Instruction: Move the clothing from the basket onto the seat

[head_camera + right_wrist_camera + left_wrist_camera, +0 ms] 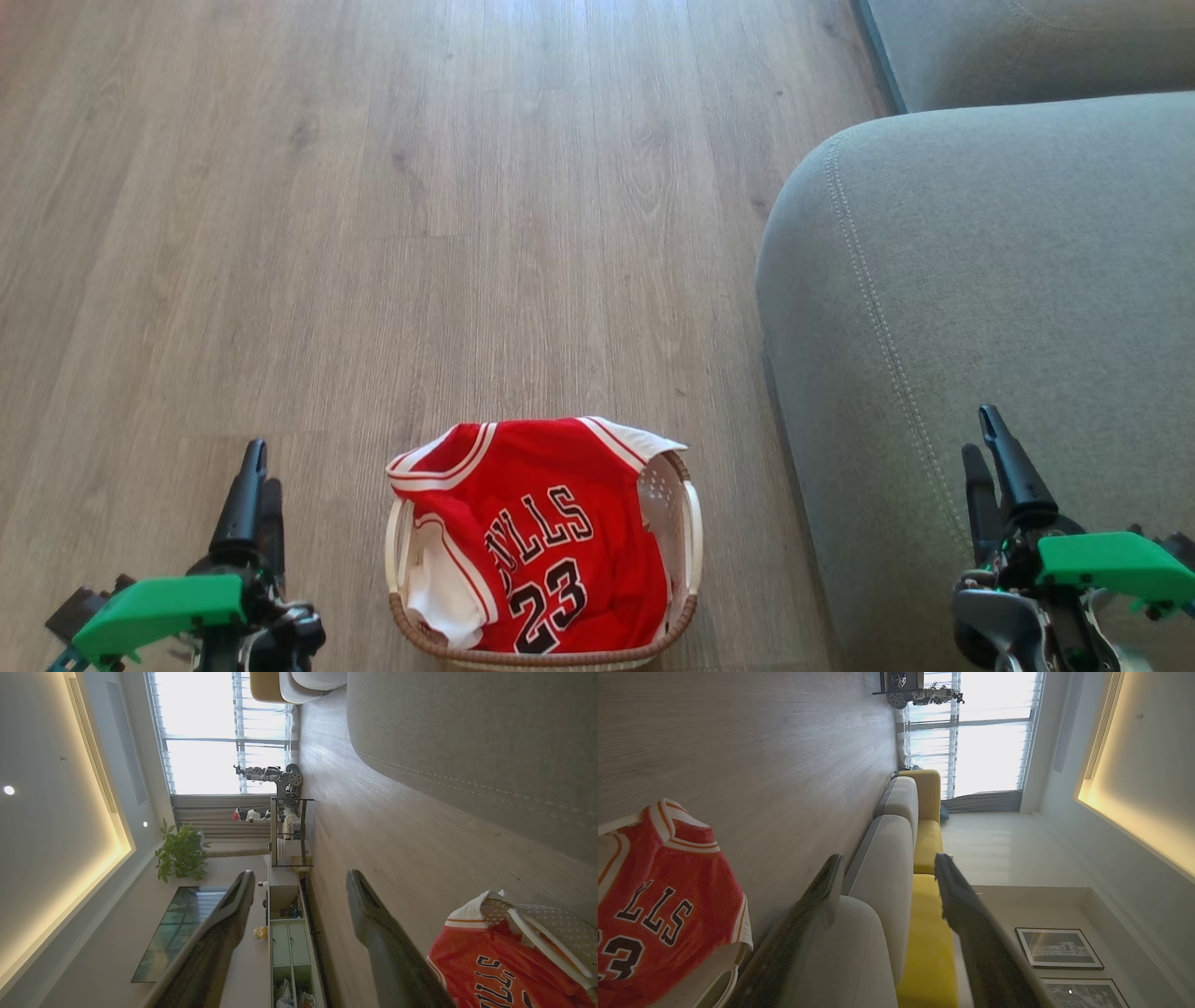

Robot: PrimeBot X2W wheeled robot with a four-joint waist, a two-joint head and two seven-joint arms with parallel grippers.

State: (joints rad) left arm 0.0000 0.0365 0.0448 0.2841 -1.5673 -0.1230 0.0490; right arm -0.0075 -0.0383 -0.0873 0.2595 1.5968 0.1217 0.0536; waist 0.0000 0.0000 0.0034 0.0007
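Head view: the seat (1008, 280) is seen at right, the basket (693, 537) on the floor (373, 233) beside it, the jersey (551, 523) heaped inside. A deep pinch of bunched cloth is advised. The jersey lies between both pairs of jaws, which are spread, empty and well apart from it.

Red jersey (537, 523) heaped in cream basket (693, 537) on floor, beside grey-green seat (980, 280).
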